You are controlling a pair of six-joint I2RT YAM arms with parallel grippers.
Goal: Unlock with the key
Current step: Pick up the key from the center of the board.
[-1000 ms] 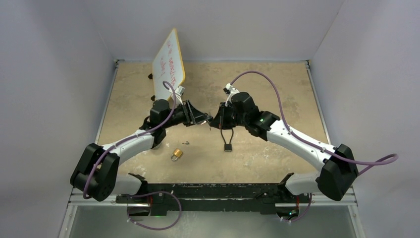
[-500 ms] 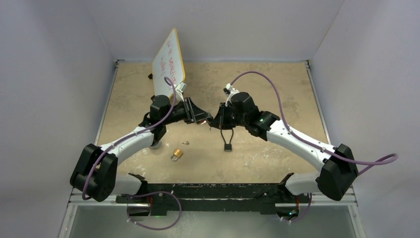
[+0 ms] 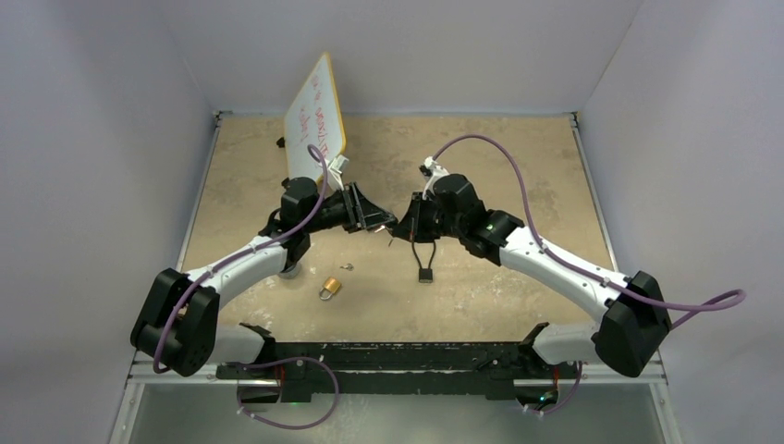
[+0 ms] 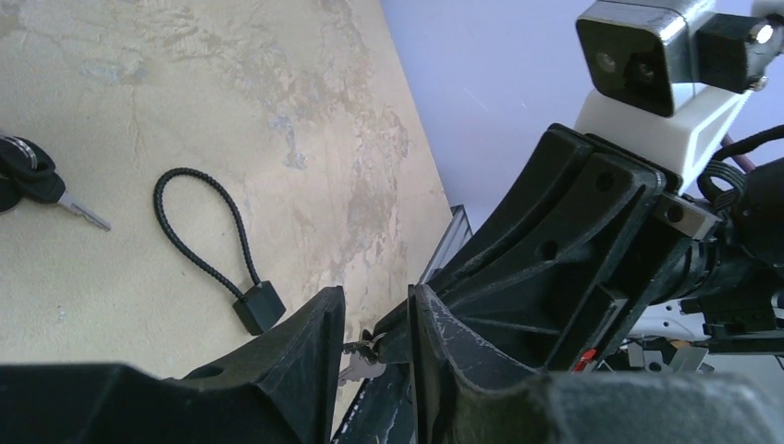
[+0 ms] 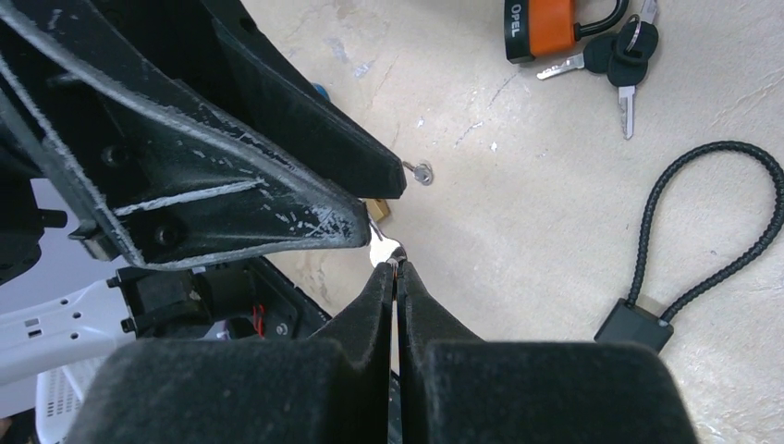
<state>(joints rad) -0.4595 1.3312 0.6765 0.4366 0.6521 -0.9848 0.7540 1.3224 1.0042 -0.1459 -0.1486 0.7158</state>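
My right gripper (image 5: 395, 264) is shut on a small silver key (image 4: 363, 372), which hangs above the middle of the table. My left gripper (image 4: 374, 296) faces it tip to tip. Its jaws stand apart around the key and the right gripper's tips, so it is open. In the top view the left gripper (image 3: 377, 222) and the right gripper (image 3: 399, 228) meet in mid-air. A brass padlock (image 3: 330, 289) lies on the table in front of the left arm, with a small loose key (image 3: 347, 267) beside it.
A black cable lock (image 3: 424, 261) lies below the right gripper. An orange padlock (image 5: 550, 26) with black-headed keys (image 5: 629, 55) lies farther back. A tilted whiteboard (image 3: 314, 120) stands at the back left. Grey walls enclose the table (image 3: 518, 157).
The left gripper has shifted slightly and its jaws stand as wide as before. The right gripper stays shut and has barely moved.
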